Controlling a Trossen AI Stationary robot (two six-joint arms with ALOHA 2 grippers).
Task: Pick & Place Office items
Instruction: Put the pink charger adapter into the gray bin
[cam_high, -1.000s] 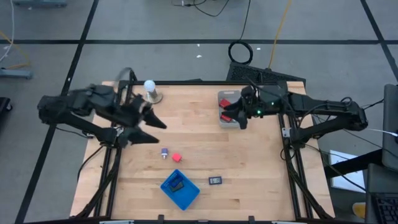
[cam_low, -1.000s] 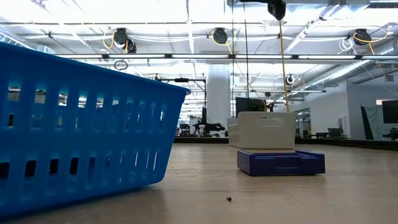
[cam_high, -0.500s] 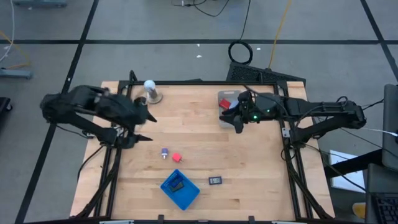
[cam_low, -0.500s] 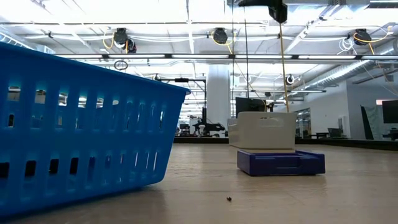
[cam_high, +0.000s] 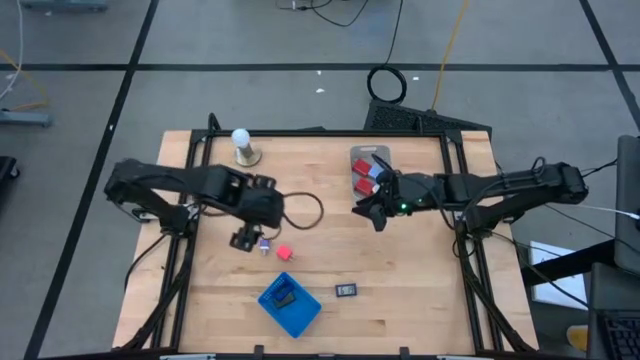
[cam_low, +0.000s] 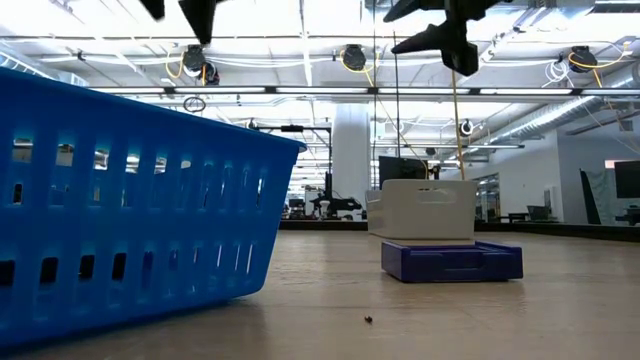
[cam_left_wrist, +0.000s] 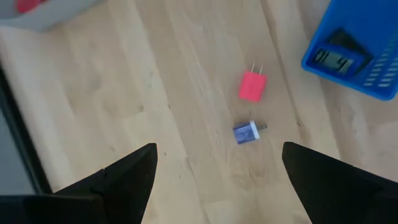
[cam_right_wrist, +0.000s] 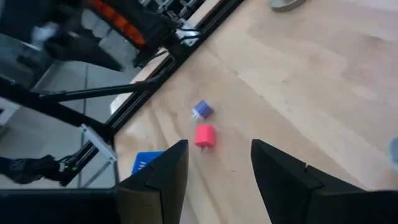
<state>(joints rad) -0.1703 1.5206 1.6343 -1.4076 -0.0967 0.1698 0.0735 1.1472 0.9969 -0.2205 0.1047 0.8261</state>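
The left gripper (cam_high: 245, 238) hangs wide open just beside a small blue-purple plug adapter (cam_high: 264, 246) and red plug block (cam_high: 284, 254). The right gripper (cam_high: 374, 212), open and empty, hovers near the gray bin (cam_high: 358, 158) of red pieces; blue slotted basket (cam_high: 290, 305) nearby.

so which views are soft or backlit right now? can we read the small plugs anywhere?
Left wrist view: slightly soft, but the red plug and blue plug read clearly, prongs included; open left gripper fingers are dark. Right wrist view: softer, both plugs are small blobs. Low view: bright ceiling lights backlight the arms into silhouettes; the blue basket fills the near left. High view: evenly lit, plugs tiny.
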